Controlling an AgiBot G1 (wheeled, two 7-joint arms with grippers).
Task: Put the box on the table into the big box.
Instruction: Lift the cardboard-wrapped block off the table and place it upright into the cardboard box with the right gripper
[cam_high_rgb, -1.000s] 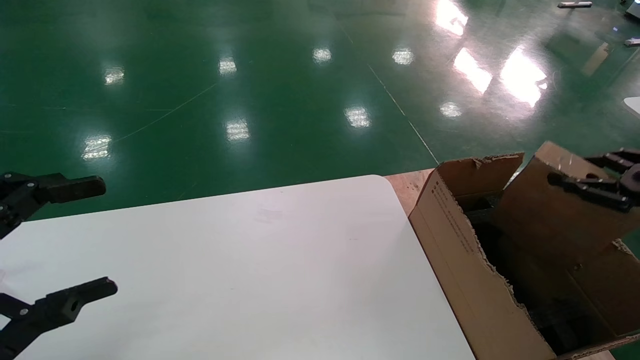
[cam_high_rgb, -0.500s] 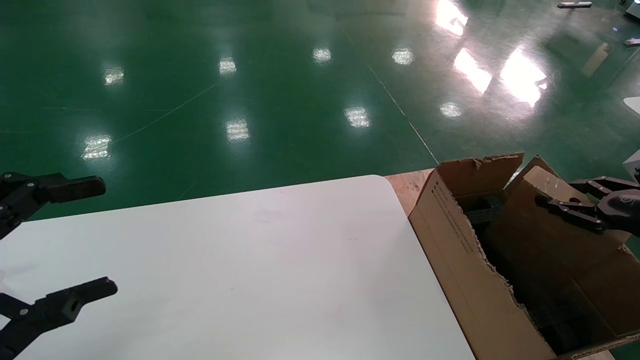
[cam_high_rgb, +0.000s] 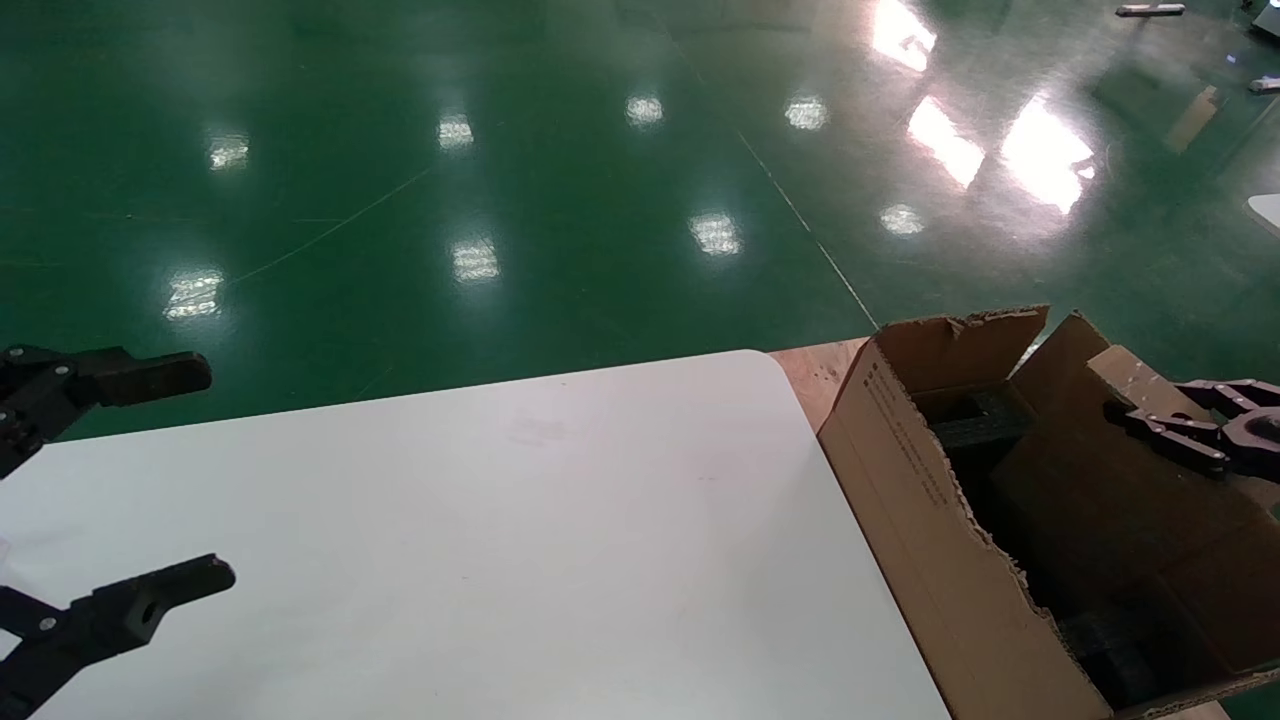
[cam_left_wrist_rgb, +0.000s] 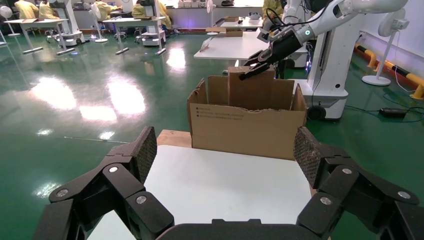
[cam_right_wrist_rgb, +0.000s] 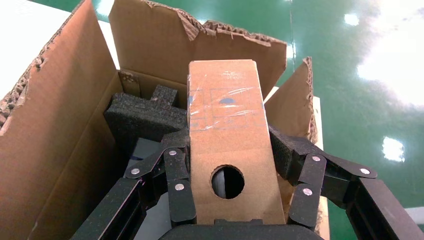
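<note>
Looking nearly done: right gripper (cam_right_wrist_rgb: 227, 165) is clamped on the box (cam_right_wrist_rgb: 227, 145), holding it partway down inside the big box (cam_high_rgb: 930, 520), black foam (cam_right_wrist_rgb: 145, 117) just below and beside it. Only lowering and letting go remain. Left gripper (cam_left_wrist_rgb: 225, 165) idles spread open above the table (cam_high_rgb: 480, 540).

A factory-style robot lab or workshop: a glossy green floor (cam_high_rgb: 560, 180) mirrors the ceiling lights, rows of far white counters (cam_left_wrist_rgb: 131, 22) have workers in yellow (cam_left_wrist_rgb: 47, 10) seated at them, and standing fans (cam_left_wrist_rgb: 391, 30) line the wall.
</note>
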